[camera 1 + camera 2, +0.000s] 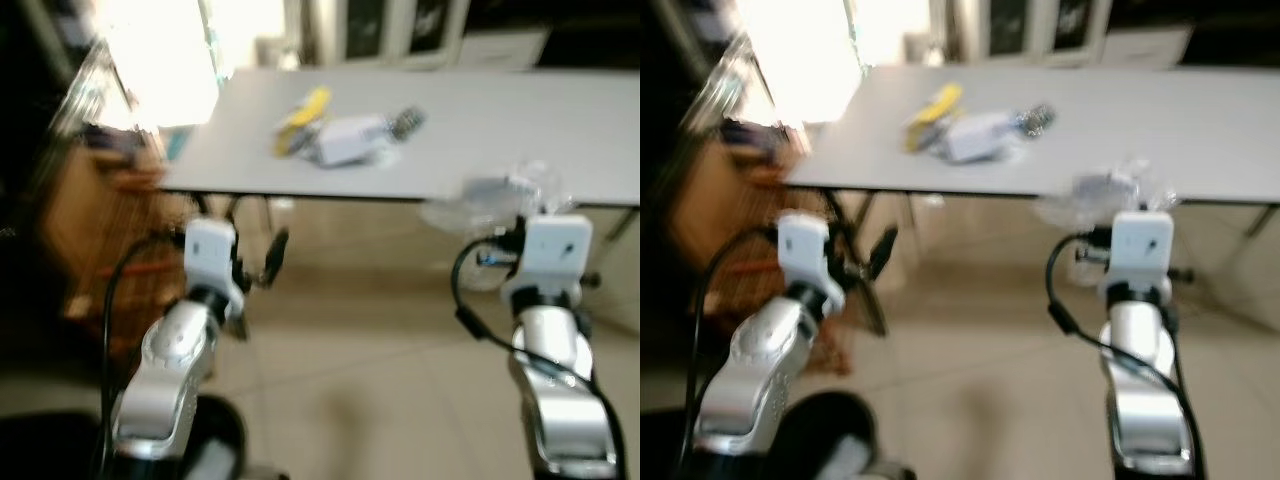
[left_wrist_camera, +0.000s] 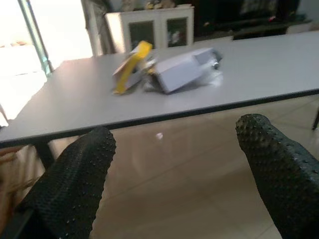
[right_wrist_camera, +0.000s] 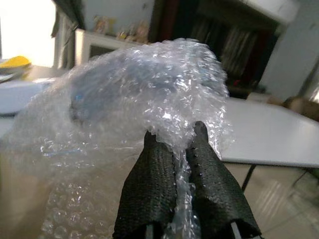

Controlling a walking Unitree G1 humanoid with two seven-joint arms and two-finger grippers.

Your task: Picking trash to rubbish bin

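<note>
Grey table (image 1: 560,130) spans the upper half of the head views, its near edge running across mid-frame; tiled floor (image 1: 380,380) below it, both arms raised in front of that edge. Head views blurred. A dark rounded shape at lower left of the left eye view could be the rubbish bin, cannot tell. On the table, upper centre: a small heap of trash, a pale flat packet (image 1: 350,140) with a yellow wrapper (image 1: 303,112) touching its left end and a small dark-patterned piece (image 1: 408,122) at its right end. Right gripper (image 3: 182,149) at right of centre, fingers (image 3: 154,179) pinched together on a wad of bubble wrap (image 3: 144,94); the wrap balloons up and forward past the fingertips, at the table's near edge in the left eye view (image 1: 500,195), lifted clear of it. Left gripper (image 2: 172,149) at left of centre, fingers (image 2: 75,179) spread wide, nothing between them, held higher than the table top and short of its edge. From it the heap lies ahead and lower, well apart, the packet's long side roughly across the line of reach. Judgement: right arm is loaded and owes a carry to the bin; left arm is the nearer and free one for the heap.
</note>
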